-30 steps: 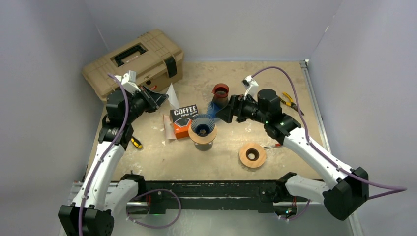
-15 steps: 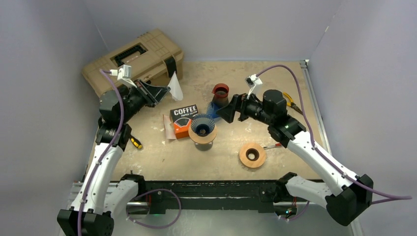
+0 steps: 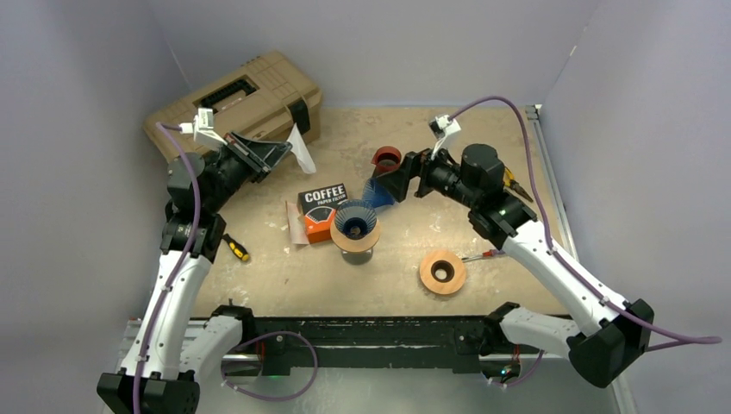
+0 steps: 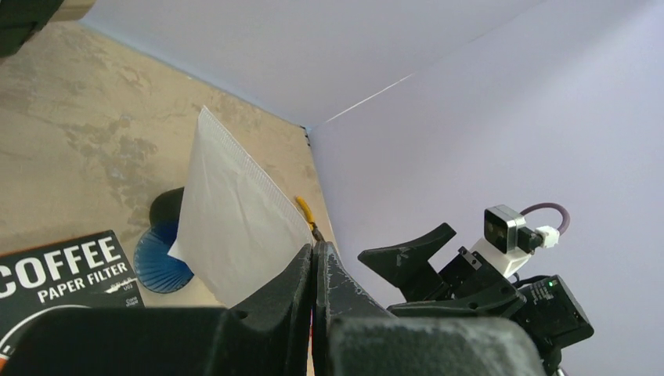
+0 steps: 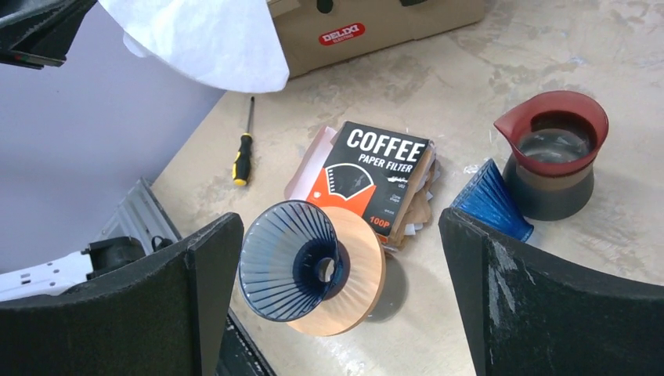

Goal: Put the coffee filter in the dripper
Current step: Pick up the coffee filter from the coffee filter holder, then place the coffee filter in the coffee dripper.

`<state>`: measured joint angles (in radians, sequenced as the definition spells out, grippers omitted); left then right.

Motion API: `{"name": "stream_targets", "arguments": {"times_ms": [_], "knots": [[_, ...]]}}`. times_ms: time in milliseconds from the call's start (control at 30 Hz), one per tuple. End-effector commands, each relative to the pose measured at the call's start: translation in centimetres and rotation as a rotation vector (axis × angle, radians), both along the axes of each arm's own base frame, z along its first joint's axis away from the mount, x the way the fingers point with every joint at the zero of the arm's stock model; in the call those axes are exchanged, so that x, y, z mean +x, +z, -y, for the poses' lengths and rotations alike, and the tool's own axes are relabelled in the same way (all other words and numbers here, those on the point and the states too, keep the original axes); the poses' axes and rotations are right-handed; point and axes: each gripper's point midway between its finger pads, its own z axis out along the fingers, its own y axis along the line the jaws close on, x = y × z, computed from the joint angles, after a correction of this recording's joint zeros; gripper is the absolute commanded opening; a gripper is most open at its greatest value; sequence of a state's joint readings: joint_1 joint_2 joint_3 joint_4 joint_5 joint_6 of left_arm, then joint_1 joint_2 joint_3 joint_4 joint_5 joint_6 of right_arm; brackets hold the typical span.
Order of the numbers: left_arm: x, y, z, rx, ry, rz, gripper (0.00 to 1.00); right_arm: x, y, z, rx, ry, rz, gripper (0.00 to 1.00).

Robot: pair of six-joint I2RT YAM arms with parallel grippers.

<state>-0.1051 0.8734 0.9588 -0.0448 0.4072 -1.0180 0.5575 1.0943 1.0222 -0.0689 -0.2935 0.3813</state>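
jaws above tan tabletop (image 3: pixel 414 250), lilac walls (image 3: pixel 388 43)

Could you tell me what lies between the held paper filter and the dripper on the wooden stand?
The coffee filter box lies between the paper filter and the dripper, as the top view shows.

White-shelled arms (image 3: pixel 177 293), black joints (image 3: pixel 481 164), purple cables (image 3: pixel 517 129), black wedge-fingered left end effector (image 3: pixel 288 147), right end effector (image 3: pixel 390 175).

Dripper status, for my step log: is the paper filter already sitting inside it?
No, the blue dripper is bare inside, and the white filter hangs pinched in the left claw.
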Motion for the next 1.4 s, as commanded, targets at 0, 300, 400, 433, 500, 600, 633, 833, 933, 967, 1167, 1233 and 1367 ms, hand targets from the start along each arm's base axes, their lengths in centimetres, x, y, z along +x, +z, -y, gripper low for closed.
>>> {"name": "stream_targets", "arguments": {"times_ms": [0, 300, 400, 433, 500, 600, 633, 833, 933, 967, 1167, 1233, 1367], "knots": [[0.3, 0.5, -0.2, -0.068, 0.023, -0.065, 0.00, 0.6, 1.9, -0.8, -0.039, -0.020, 0.073, 0.99], [0.7, -0.2, 2.3, -0.117, -0.042, -0.105, 0.00, -0.1, 1.7, -3.9, -0.110, -0.017, 0.098, 0.99], [0.5, 0.5, 4.0, -0.117, -0.062, -0.089, 0.00, -0.5, 2.0, -4.8, -0.120, -0.005, 0.112, 0.99], [0.4, 0.8, 4.7, -0.118, -0.076, -0.083, 0.00, -0.6, 2.1, -5.1, -0.120, -0.002, 0.117, 0.99], [0.1, 1.8, 6.1, -0.132, -0.117, -0.051, 0.00, -0.9, 2.4, -5.5, -0.116, 0.003, 0.130, 0.99], [0.1, 2.3, 6.9, -0.153, -0.143, -0.042, 0.00, -1.3, 2.8, -6.0, -0.115, 0.005, 0.156, 0.99], [0.0, 2.5, 7.0, -0.157, -0.149, -0.037, 0.00, -1.4, 2.8, -6.2, -0.117, 0.006, 0.163, 0.99], [-0.3, 3.0, 7.8, -0.125, -0.181, -0.027, 0.00, -1.6, 2.9, -7.0, -0.134, 0.014, 0.188, 0.99], [-0.4, 3.0, 7.6, -0.125, -0.175, -0.028, 0.00, -1.2, 2.6, -7.0, -0.149, -0.006, 0.183, 0.99], [-0.5, 2.9, 7.6, -0.123, -0.174, -0.028, 0.00, -1.0, 2.5, -7.0, -0.157, -0.015, 0.178, 0.99], [-0.7, 3.2, 7.5, -0.110, -0.174, -0.018, 0.00, -0.5, 2.2, -6.7, -0.176, -0.049, 0.174, 0.99], [-0.8, 3.3, 7.5, -0.111, -0.177, -0.017, 0.00, -0.2, 2.2, -6.6, -0.174, -0.064, 0.172, 0.98], [-1.0, 3.3, 7.7, -0.112, -0.190, -0.020, 0.00, 0.4, 2.4, -7.1, -0.172, -0.075, 0.169, 0.97]]}}
